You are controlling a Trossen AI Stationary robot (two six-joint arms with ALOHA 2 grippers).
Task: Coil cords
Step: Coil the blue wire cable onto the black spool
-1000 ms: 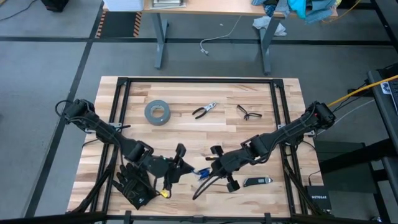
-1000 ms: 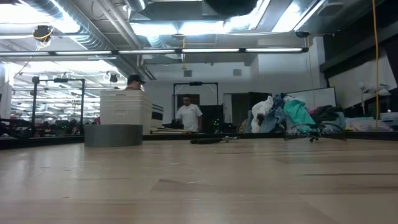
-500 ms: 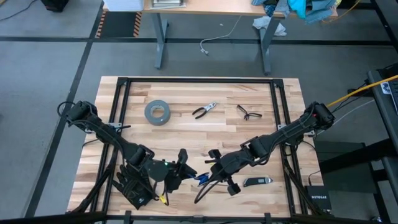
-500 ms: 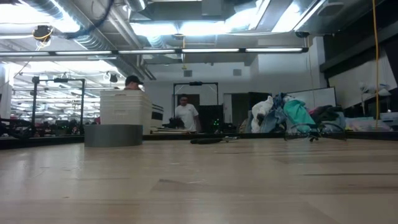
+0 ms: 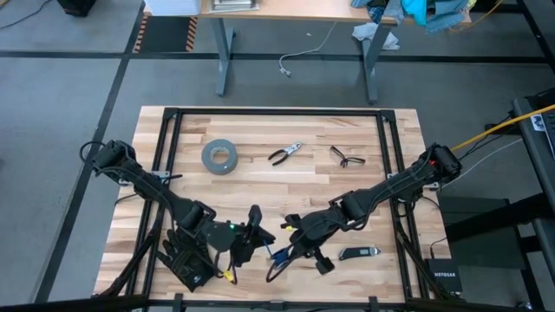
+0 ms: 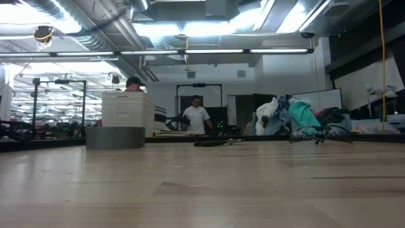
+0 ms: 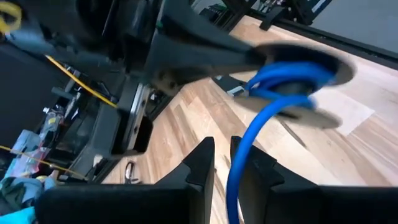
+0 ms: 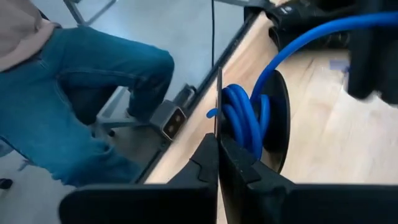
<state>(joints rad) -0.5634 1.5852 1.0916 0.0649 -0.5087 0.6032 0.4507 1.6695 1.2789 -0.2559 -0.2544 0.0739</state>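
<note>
The right gripper is well above the table, at about 6 o'clock from the middle. In the right wrist view its dark fingers press together on a thin edge of the coil, so it holds the cord. The blue cord sits in round loops on a dark spool right at those fingertips. I think it holds the bundle so the loops stay in place while more cord goes around.

The left gripper is just beside it, at about 9 o'clock from the right one. In the left wrist view its two fingers stand a little apart, with a blue strand running up between them. I cannot tell if they pinch it. It looks placed to lead the loose cord into the coil.

From above, the cord and spool show only as a small dark and blue tangle, with a blue strand running to the left gripper. Only the wrist views show the neat loops.

The low view shows none of this, only the light wooden table with a few things on it and the room behind.
</note>
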